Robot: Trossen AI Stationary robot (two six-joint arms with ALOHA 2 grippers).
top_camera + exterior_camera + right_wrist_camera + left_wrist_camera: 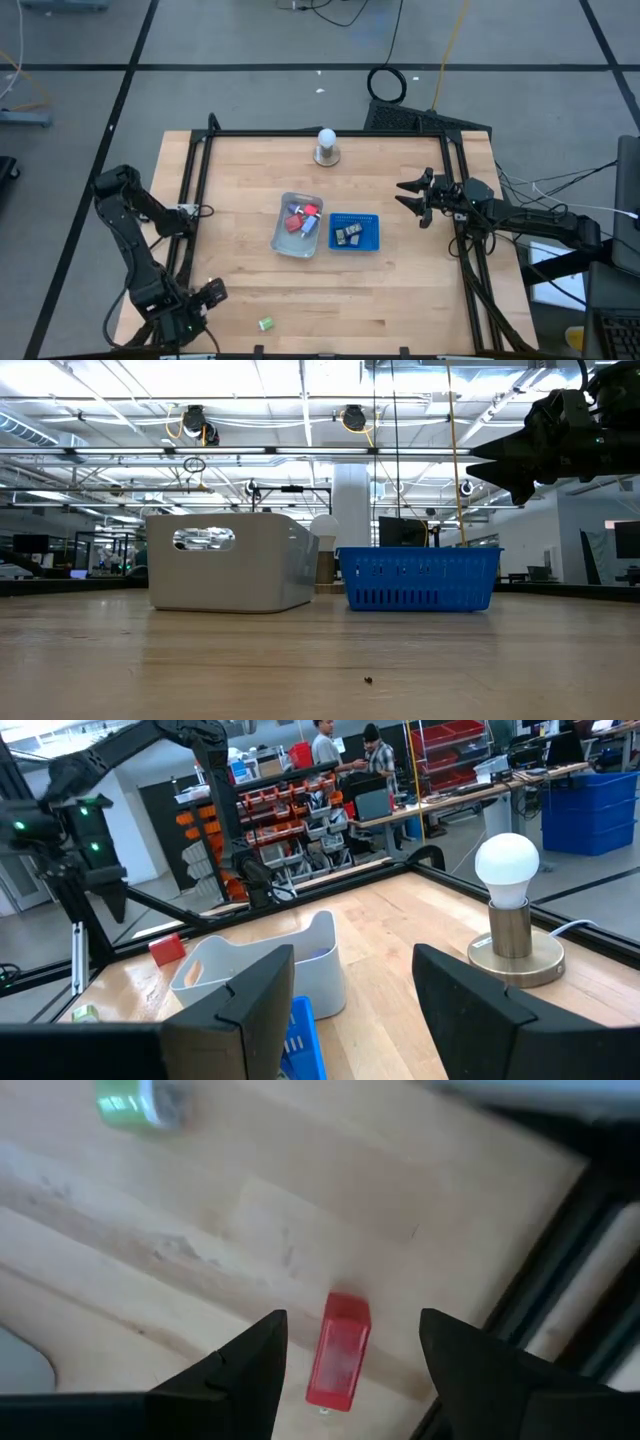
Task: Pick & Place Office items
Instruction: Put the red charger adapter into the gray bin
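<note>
A small red office item (338,1350) lies flat on the wood near the table's near-left corner. My left gripper (352,1320) hovers over it, open, one finger on each side and neither touching it. In the high view the left gripper (212,292) hides the red item. A green item (265,323) lies on the table to the right of it. The grey tray (282,238) holds red and blue items. The blue basket (355,217) holds several dark ones. My right gripper (408,193) hangs open in the air, right of the basket.
A white light bulb on a round base (327,147) stands near the far edge. A black frame rail (190,180) runs along the table's left side, close to my left arm, and another rail (452,180) along the right. Bare wood lies in front of the tray and basket.
</note>
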